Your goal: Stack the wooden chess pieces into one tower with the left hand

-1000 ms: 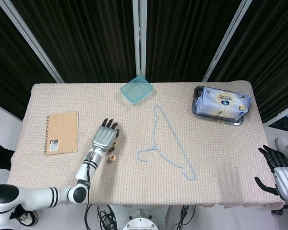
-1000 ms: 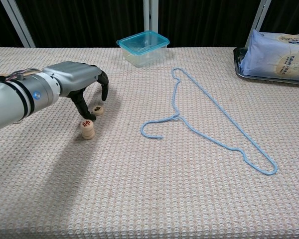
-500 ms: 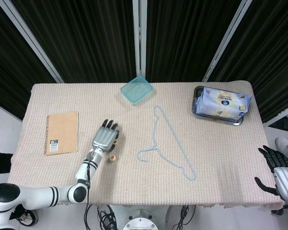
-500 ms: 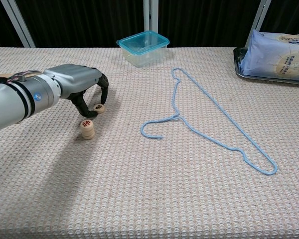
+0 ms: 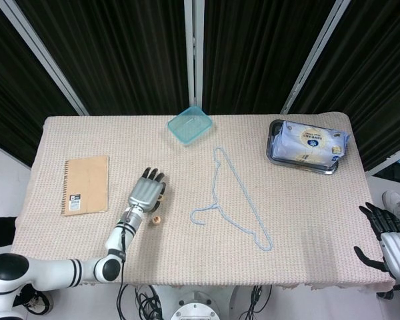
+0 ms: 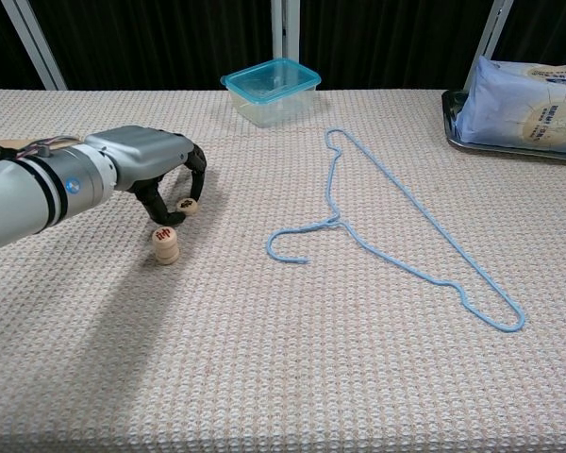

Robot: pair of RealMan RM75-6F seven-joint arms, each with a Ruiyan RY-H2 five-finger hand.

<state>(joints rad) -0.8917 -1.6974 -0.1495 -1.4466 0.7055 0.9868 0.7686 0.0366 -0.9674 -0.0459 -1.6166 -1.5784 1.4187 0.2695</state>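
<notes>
Head view: the left hand (image 5: 145,193) lies palm-down over the cloth-covered table (image 5: 300,220), its dark fingers (image 5: 155,176) pointing away from the robot. A short stack of wooden chess pieces (image 5: 157,219) stands just beside the wrist. A brown notebook (image 5: 86,185) lies to the left, a blue wire hanger (image 5: 239,203) sprawls mid-table, a teal container (image 5: 190,124) sits at the far edge, and a tray of packaged wipes (image 5: 308,147) is at the far right. The right hand (image 5: 392,245) hangs off the table's near right corner, fingers spread, holding nothing.

Chest view: the left hand (image 6: 149,165) pinches a single chess piece (image 6: 186,206) between thumb and fingertip (whether it clears the cloth I cannot tell). The stack of wooden chess pieces (image 6: 165,244) stands upright just in front, apart from the fingers (image 6: 198,168)
</notes>
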